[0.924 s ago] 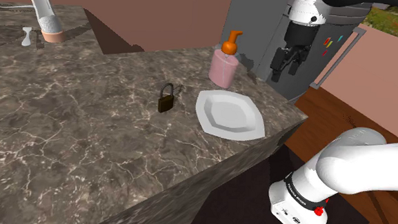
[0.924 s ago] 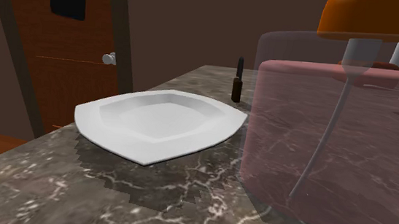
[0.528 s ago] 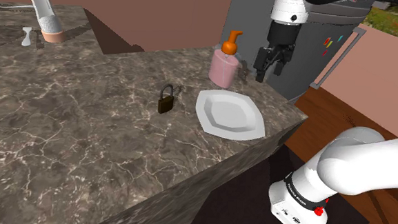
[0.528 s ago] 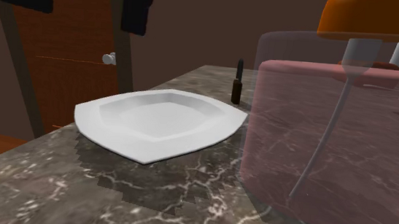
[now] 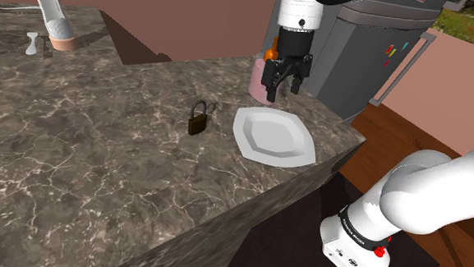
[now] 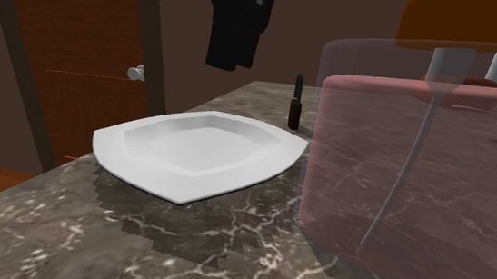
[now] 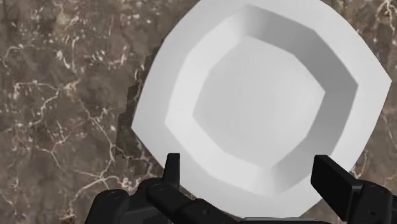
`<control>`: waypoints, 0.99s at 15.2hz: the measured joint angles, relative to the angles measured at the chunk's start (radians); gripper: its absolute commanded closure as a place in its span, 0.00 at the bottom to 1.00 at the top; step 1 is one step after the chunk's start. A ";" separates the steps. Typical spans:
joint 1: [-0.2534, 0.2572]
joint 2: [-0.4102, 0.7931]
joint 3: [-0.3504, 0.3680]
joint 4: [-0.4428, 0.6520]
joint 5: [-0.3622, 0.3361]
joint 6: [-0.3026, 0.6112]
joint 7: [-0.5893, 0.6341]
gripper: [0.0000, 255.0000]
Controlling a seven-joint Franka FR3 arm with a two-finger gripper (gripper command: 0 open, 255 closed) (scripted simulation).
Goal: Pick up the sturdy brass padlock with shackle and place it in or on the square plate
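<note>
Desk (image 5: 78,163): dark marbled top.
Padlock (image 5: 198,119): upright on desk, near plate, on the shoulder view's left of it, not touching.
Plate (image 5: 274,136): white, squarish.
End effector (image 5: 282,91): released, fingers apart, above plate's far edge.

Arm (image 5: 426,188) extended, gripper (image 5: 282,86) roughly vertical, fingers (image 7: 172,168) apart

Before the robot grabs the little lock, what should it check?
1. Gripper open and empty: ok.
2. Padlock upright on the counter, nothing touching it: ok.
3. Gripper above the padlock: not ok. It hangs over the plate, and the padlock is toward the shoulder view's left.
4. Plate empty for the drop: ok.
5. Gap between gripper and pink soap bottle: cannot tell.
</note>
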 measured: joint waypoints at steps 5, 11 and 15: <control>0.029 0.144 0.067 0.112 0.032 0.029 0.078 0.00; 0.066 0.357 0.143 0.299 0.032 0.053 0.181 0.00; 0.101 0.484 0.183 0.411 0.019 0.065 0.246 0.00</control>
